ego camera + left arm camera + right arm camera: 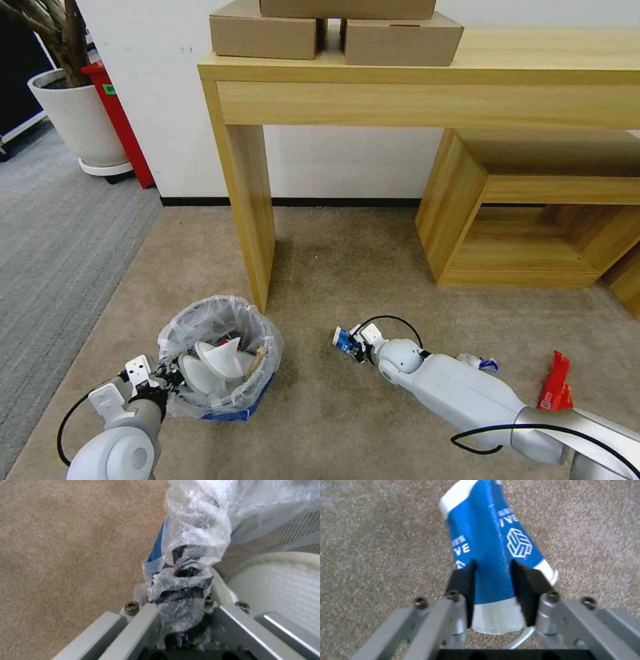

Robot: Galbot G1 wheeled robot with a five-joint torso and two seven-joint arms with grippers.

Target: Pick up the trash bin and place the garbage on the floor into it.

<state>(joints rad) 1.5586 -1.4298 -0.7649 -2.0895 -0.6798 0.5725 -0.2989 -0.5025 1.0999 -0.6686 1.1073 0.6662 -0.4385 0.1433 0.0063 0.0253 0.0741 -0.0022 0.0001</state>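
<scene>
Left gripper [162, 385] sat low at the near left, clamped on the rim of the trash bin [257, 390], with the bag liner [190, 562] bunched between its closed jaws. The bin was tilted, blue wall showing beneath the crinkled plastic, and seemed held at or just off the carpet [333, 267]. Inside it lay two white slippers [213, 363], a wooden stick [255, 362] and something red.

Right of the bin, well apart from it, the right gripper [355, 344] was low over the carpet and closed on a flattened blue-and-white paper cup [493, 555]. Its black pads [526, 585] pinched the cup from both sides, jaws narrowed to the squashed width. Cup looked barely clear of the floor.

Step in hand, as I judge it: one piece of garbage grasped, not yet binned. The next move calls for carrying the cup left and over the bin's open mouth, releasing above the slippers, with the left arm keeping the mouth up. Risk: the thin liner could slip in the left grip.

Further right, a small blue-and-white scrap [485, 364] beside the right forearm and a red wrapper [555, 383] lay on the floor, so the task was partway through.

Room: tan short-pile carpet, grey carpet strip at left, white planter [77, 123], red stand [120, 120], white wall, light wood table [427, 73] carrying cardboard boxes [333, 30], low wooden shelf [533, 213] at right.
</scene>
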